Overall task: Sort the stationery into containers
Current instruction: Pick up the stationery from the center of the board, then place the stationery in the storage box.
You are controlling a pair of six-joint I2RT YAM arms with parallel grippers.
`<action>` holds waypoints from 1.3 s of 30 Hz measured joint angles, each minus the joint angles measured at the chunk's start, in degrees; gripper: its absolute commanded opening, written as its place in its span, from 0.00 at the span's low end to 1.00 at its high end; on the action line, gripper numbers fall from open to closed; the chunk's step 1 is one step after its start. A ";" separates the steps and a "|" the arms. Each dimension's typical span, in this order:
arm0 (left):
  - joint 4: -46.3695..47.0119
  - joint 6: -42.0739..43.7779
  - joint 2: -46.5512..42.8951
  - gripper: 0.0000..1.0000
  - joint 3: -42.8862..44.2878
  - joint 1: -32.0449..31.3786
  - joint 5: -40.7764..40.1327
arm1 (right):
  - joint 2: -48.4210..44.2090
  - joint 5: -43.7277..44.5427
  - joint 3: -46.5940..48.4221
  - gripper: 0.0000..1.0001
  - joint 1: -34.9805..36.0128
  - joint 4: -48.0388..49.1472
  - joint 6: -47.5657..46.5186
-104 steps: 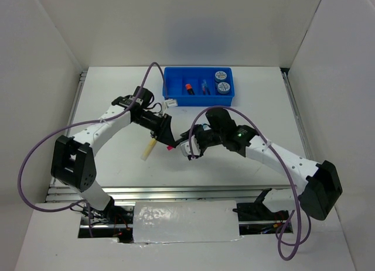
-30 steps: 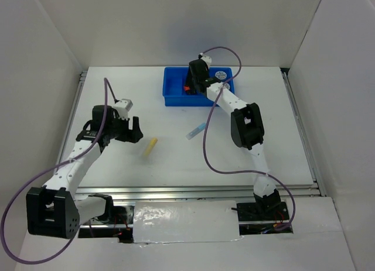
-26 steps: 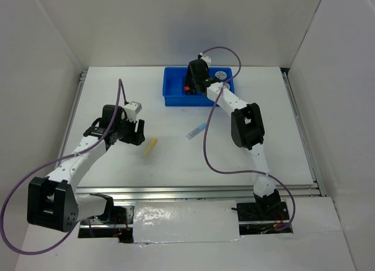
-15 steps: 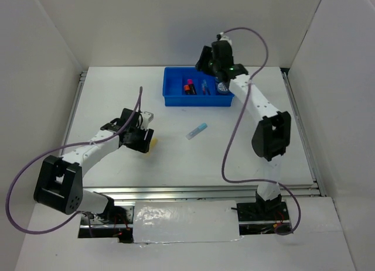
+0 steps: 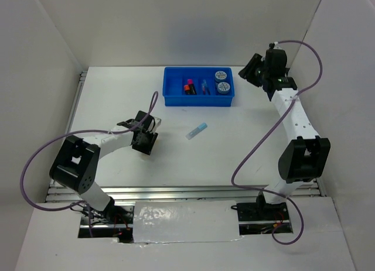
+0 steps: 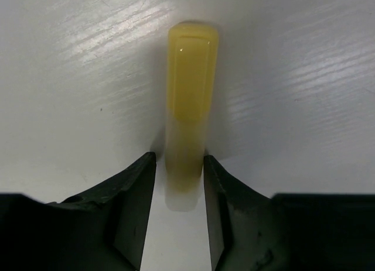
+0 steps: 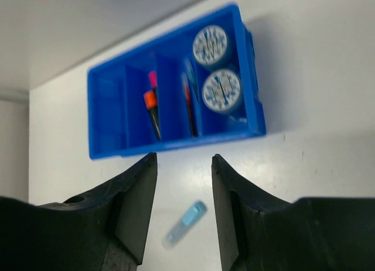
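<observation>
The pale yellow highlighter (image 6: 188, 101) lies on the table. My left gripper (image 6: 180, 161) is open and straddles its near end, with the right finger against it and a thin gap at the left finger. In the top view the gripper (image 5: 146, 142) hides this marker. The blue tray (image 5: 173, 96) holds an orange and a pink marker (image 5: 188, 88), a thin pen (image 5: 204, 86) and two patterned rolls (image 5: 222, 81). My right gripper (image 5: 251, 69) is open and empty, raised beside the tray's right end. The light blue marker (image 5: 197, 130) lies loose below the tray. It also shows in the right wrist view (image 7: 186, 222).
White walls enclose the table on three sides. A metal rail (image 5: 76, 101) runs along the left edge. The right wrist view looks down on the tray (image 7: 176, 143) and its rolls (image 7: 221, 89). Purple cables loop from both arms.
My left gripper has moved right and down onto the yellow marker. My right arm has swung from over the tray to the far right, leaving the pink marker in the tray.
</observation>
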 measured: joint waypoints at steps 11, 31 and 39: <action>5.09 -0.02 0.52 0.12 -0.48 -0.87 -0.09 | -5.40 -7.78 -7.89 0.42 -3.15 0.35 -0.74; 13.88 -0.83 20.55 0.02 58.58 1.97 1.99 | -14.19 -11.30 -19.50 0.37 -4.79 2.84 -8.48; 17.22 -3.45 37.51 0.03 63.41 2.64 2.93 | -14.64 -12.17 -21.42 0.36 -5.31 3.04 -8.66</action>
